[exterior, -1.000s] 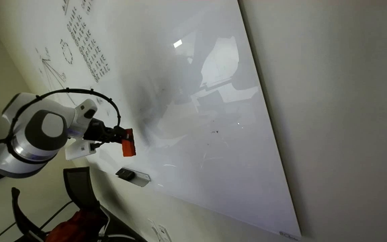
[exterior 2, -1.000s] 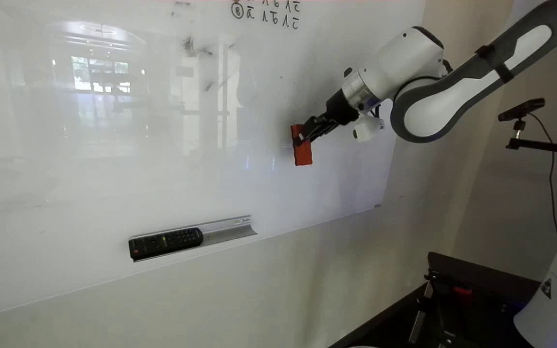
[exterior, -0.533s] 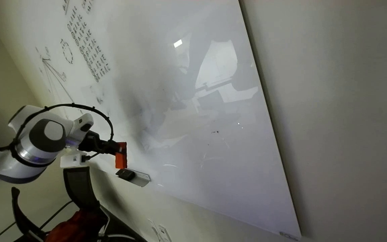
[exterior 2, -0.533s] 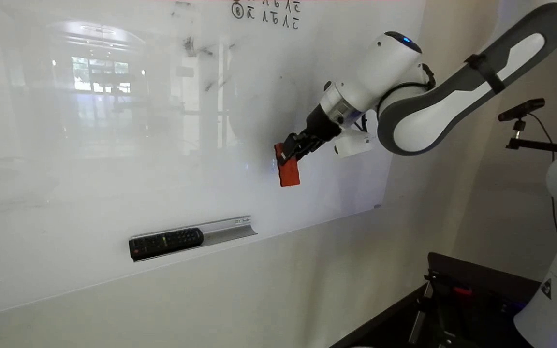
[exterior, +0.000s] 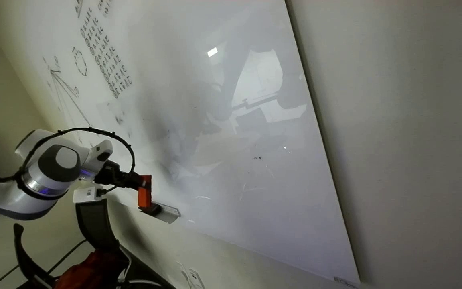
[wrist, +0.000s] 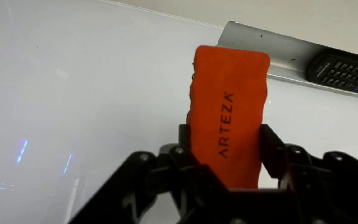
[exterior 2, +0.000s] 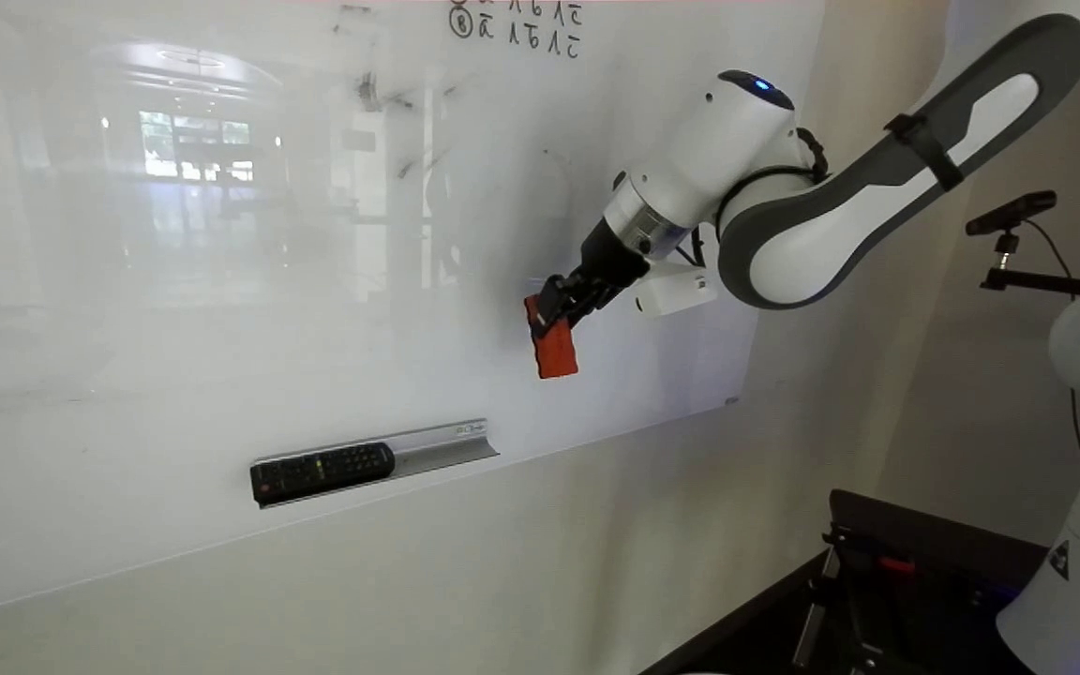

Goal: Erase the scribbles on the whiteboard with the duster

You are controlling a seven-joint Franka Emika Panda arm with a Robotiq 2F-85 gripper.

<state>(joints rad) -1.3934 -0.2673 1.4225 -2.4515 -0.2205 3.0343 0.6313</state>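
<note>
The duster [wrist: 230, 81] is clamped in the pincer [wrist: 224, 137], held in front of the whiteboard [exterior 2: 343, 309]; contact btwn them can't be told. Vs. a sec ago, it's been brought lower, nearer the tray [exterior 2: 446, 457] w/ the remote [exterior 2: 324, 472].

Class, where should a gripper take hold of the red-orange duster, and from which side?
I'd grip the duster across its narrow width, by its long sides, coming from the printed face. It is a rectangular block whose width fits between the jaws, as the gripper shows; the opposite face, toward the whiteboard, should then stay free to wipe.
</note>
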